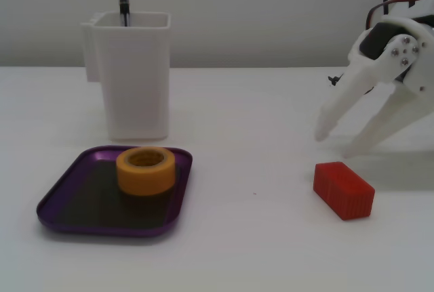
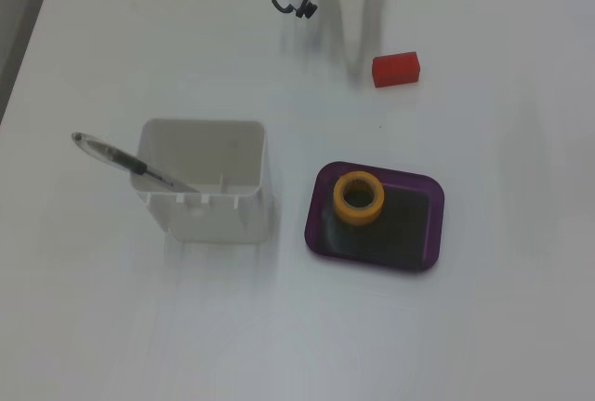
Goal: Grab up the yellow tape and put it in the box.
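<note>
White claw (image 1: 337, 140) at right edge of a fixed view, raised above surface (image 1: 258, 238), two fingers spread apart, tips angled down-left, empty. Red and black wires behind wrist.

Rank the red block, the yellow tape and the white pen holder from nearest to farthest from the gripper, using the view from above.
1. Red block: right beside the gripper.
2. Yellow tape: in the purple box, lower in the view.
3. White pen holder: far left.

One fixed view looks down at the table at a slant; another looks straight down.
</note>
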You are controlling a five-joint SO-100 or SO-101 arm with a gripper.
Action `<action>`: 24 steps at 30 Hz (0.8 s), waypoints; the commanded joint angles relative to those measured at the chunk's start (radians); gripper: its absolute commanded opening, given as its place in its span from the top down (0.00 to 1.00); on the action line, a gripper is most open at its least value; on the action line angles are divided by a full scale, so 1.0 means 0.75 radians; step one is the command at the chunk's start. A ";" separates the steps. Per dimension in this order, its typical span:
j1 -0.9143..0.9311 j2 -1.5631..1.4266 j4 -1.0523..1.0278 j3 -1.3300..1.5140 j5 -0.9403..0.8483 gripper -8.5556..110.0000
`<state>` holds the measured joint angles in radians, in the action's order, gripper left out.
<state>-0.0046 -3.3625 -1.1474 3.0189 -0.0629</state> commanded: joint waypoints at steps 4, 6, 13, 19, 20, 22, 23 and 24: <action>0.008 -0.080 0.004 0.057 0.010 0.93; 0.006 -0.080 0.004 0.057 0.010 0.93; 0.006 -0.080 0.012 0.057 -0.002 0.93; 0.006 -0.080 0.016 0.057 -0.004 0.93; 0.006 -0.080 0.016 0.057 -0.004 0.93; 0.006 -0.080 0.016 0.057 -0.004 0.93; 0.006 -0.080 0.016 0.057 -0.004 0.93; 0.006 -0.080 0.016 0.057 -0.004 0.93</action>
<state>-0.0046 -3.3625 -1.1474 3.0526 -0.0629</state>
